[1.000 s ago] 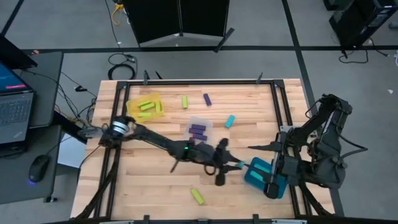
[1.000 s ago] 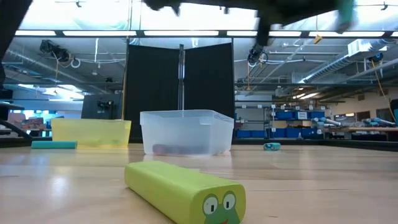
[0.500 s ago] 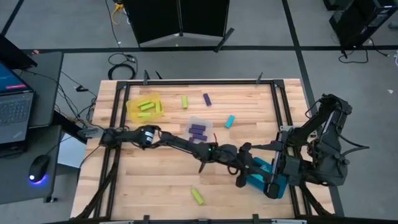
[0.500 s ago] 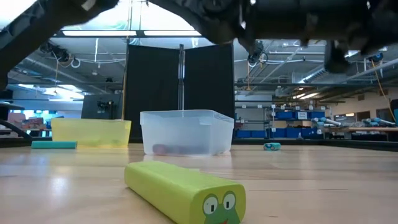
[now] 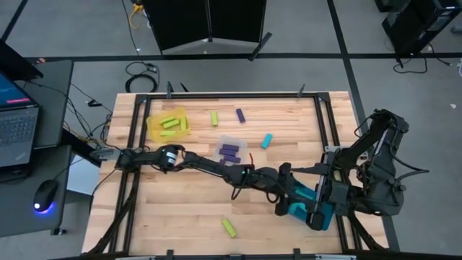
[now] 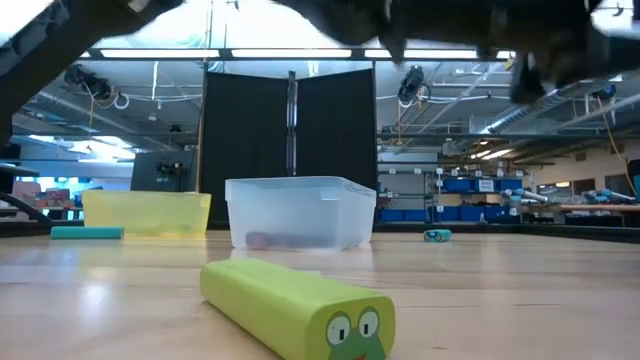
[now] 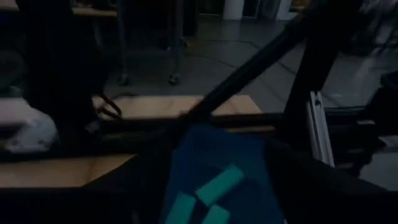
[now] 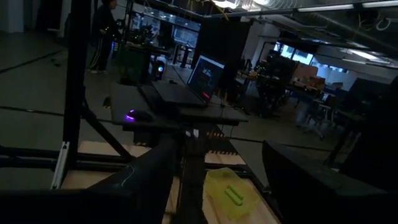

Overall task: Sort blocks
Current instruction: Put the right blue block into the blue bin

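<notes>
My left gripper [image 5: 287, 198] reaches across the table and hangs over the teal tray [image 5: 302, 201] near the right edge. In the left wrist view its fingers stand wide open above the teal tray [image 7: 205, 155], and cyan blocks [image 7: 214, 186] lie inside. My right gripper [image 5: 317, 193] waits, open, at the right edge beside that tray. Lime-green blocks [image 5: 169, 123] lie in the yellow tray [image 5: 154, 127], purple blocks [image 5: 229, 151] in the clear tray [image 5: 235, 141]. Loose on the table lie a green block [image 5: 214, 118], a purple block [image 5: 240, 115], a cyan block [image 5: 266, 140] and another green block [image 5: 229, 228].
The low view has the near green block [image 6: 295, 310] close in front, with the clear tray [image 6: 300, 212] and yellow tray [image 6: 147, 213] behind it. A black frame [image 5: 328, 123] runs along the table's sides. Bare wood lies at the near left [image 5: 173, 217].
My left gripper has swung toward the table's right edge, from the middle of the table to above the teal tray. Most of that travel came in the first half second, then it nearly stopped. The right arm has kept still.
</notes>
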Tool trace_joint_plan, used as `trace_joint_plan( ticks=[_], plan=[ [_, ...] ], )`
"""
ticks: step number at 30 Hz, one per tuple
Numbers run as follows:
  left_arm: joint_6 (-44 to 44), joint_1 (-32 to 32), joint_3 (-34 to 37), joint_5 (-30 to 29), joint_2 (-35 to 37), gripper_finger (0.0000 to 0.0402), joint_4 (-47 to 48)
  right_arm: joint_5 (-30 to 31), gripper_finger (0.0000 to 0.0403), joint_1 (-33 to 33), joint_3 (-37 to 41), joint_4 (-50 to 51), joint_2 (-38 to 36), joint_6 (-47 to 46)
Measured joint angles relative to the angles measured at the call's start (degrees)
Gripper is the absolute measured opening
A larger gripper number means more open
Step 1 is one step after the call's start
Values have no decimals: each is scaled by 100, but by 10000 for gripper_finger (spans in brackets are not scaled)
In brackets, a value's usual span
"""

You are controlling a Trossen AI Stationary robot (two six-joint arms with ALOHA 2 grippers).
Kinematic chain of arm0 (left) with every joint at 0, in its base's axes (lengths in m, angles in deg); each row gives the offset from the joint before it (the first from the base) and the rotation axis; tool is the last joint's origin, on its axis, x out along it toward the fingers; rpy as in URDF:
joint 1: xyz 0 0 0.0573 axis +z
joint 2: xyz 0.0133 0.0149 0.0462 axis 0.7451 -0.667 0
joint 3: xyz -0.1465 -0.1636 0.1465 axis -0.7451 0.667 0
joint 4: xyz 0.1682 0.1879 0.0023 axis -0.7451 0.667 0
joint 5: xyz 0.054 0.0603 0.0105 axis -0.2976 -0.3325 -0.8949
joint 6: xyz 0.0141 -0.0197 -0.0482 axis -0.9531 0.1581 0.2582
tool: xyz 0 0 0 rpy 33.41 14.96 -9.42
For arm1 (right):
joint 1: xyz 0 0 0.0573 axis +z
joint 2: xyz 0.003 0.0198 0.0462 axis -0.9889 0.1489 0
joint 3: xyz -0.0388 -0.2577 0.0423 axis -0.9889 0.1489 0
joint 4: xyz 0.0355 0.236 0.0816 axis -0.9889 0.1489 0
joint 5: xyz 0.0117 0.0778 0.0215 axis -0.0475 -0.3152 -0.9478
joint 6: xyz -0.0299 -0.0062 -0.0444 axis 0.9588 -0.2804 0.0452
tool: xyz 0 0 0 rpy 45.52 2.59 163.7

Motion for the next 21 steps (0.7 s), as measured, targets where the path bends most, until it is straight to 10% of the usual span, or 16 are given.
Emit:
trace_joint_plan(
  ticks=[8, 21],
  plan=[
    [-610, -247, 1269, -353, 1237, 160, 448, 257, 250, -1, 0, 4, 2, -73],
    [-675, -1122, 5906, -2140, 4909, 107, -1399, -599, 250, -1397, 86, 2346, 18, -2944]
  ],
)
